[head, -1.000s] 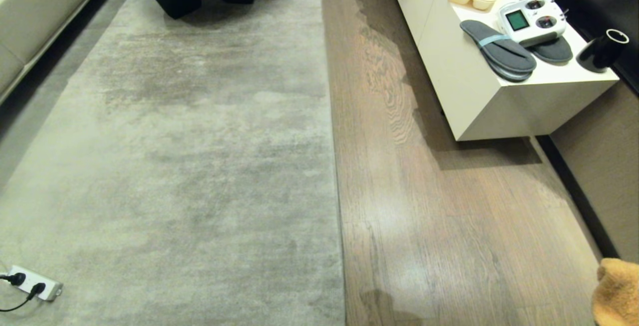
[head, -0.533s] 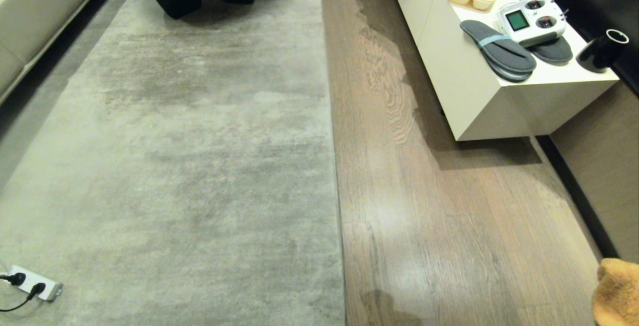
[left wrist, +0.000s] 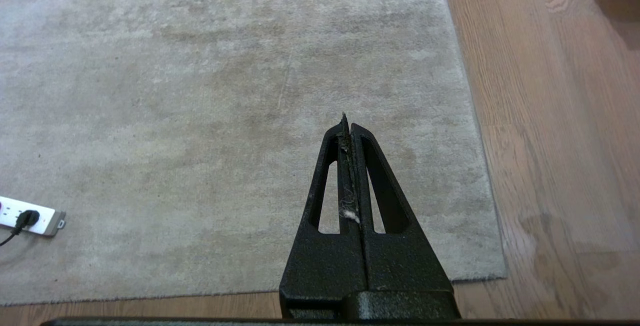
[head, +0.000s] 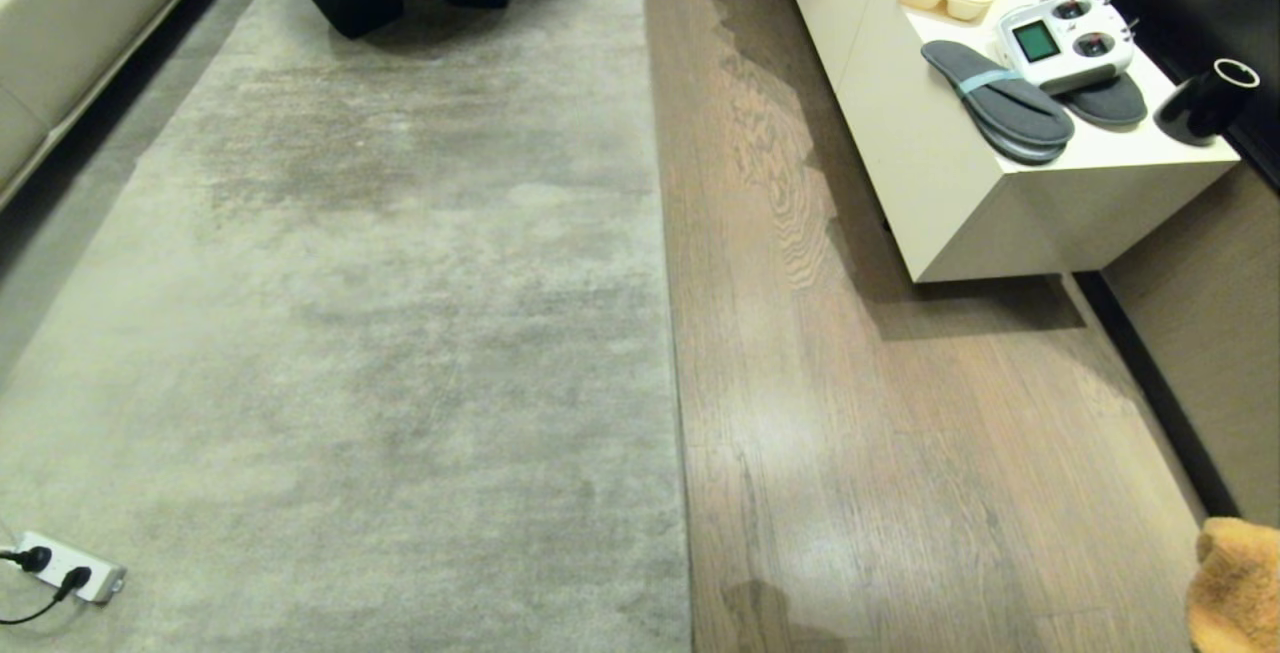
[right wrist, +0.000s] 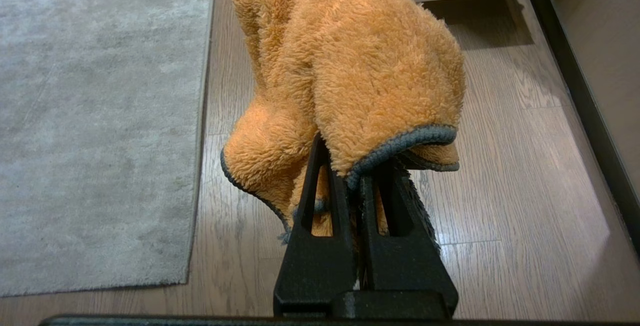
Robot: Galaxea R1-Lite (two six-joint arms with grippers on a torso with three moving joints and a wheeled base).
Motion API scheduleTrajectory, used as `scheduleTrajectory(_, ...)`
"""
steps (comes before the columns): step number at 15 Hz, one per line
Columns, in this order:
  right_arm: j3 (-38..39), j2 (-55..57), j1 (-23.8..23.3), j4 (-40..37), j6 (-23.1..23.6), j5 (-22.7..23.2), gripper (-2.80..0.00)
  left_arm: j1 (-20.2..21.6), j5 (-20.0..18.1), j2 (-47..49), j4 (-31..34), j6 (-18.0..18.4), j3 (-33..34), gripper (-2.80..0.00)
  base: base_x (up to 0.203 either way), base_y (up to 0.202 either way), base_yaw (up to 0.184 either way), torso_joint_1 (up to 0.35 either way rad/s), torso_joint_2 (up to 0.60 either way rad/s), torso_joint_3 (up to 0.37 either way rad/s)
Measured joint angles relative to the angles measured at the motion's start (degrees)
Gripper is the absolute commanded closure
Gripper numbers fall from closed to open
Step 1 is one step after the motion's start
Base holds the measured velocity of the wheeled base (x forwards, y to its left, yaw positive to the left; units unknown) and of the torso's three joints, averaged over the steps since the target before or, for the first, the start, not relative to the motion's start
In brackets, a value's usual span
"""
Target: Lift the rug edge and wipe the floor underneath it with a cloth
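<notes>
Above the floor beside the rug, the right pincer is gripping the orange cloth, its fingers closed tight on the fabric. The left pincer is hanging over the rug, closed and empty. The rug edge is lying flat on the floor.

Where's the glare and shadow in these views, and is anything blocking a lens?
Head view: soft glare patch on the floor, cabinet casts a shadow beside and under it. Right wrist view: bright sheen near the wall, cloth in the right gripper covers mid-frame. Left wrist view: even light on the rug, shut left gripper in the foreground.
</notes>
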State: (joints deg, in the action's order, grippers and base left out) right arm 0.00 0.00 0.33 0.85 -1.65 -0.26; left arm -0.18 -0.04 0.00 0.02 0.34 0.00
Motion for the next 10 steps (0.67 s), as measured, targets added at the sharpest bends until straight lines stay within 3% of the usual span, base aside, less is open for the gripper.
scheduleTrajectory(10,0.0,0.0,0.0,0.0,0.0,0.0,0.0,0.0,-0.06,0.0,0.05,0.08,0.0,0.0,0.0,0.0,0.0,0.0,0.0,0.0)
